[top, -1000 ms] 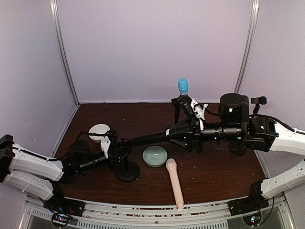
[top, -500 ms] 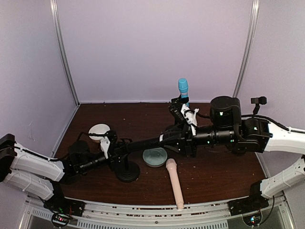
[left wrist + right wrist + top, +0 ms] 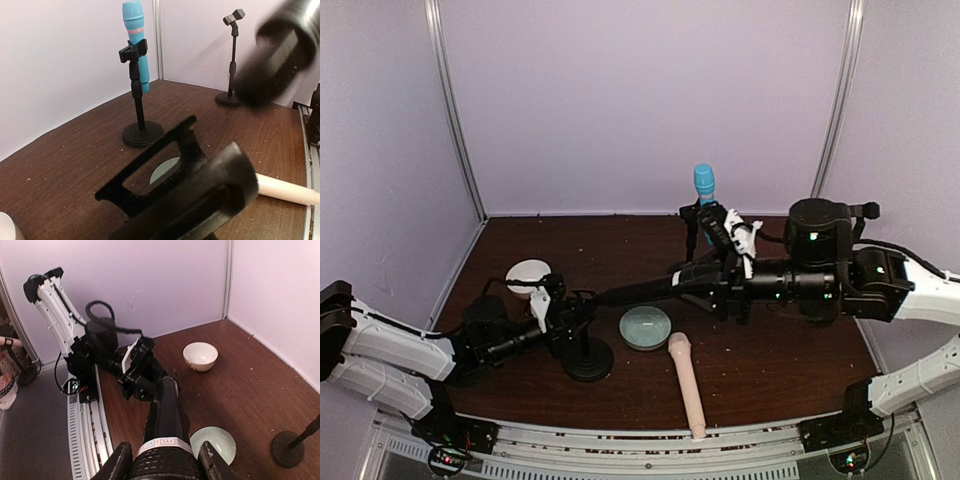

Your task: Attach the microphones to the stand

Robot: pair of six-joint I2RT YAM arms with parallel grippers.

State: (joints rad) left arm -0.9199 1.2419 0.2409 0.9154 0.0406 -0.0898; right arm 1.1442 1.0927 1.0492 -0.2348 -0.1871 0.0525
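My right gripper (image 3: pixel 716 285) (image 3: pixel 165 464) is shut on the black microphone (image 3: pixel 645 290) (image 3: pixel 165 410), which lies level and points left. Its tip hangs just right of the clip (image 3: pixel 200 190) of a short black stand (image 3: pixel 588 362). My left gripper (image 3: pixel 558 312) is shut on that stand's upper stem. The tip (image 3: pixel 280 50) shows blurred above and apart from the clip. The light blue microphone (image 3: pixel 704 185) (image 3: pixel 134 30) stands upright, clipped in a stand at the back. The pale pink-beige microphone (image 3: pixel 686 385) (image 3: pixel 285 190) lies flat on the table near the front edge.
A pale green bowl (image 3: pixel 645 327) (image 3: pixel 214 444) sits under the black microphone, and a white bowl (image 3: pixel 528 272) (image 3: pixel 200 356) at the left. Another stand with an empty clip (image 3: pixel 233 55) stands at the right, its base (image 3: pixel 287 449) near my right arm. Walls close in on three sides.
The right arm pushed the black microphone left toward the held clip, then drew it back right to about where it started. The left arm and its stand stayed put.
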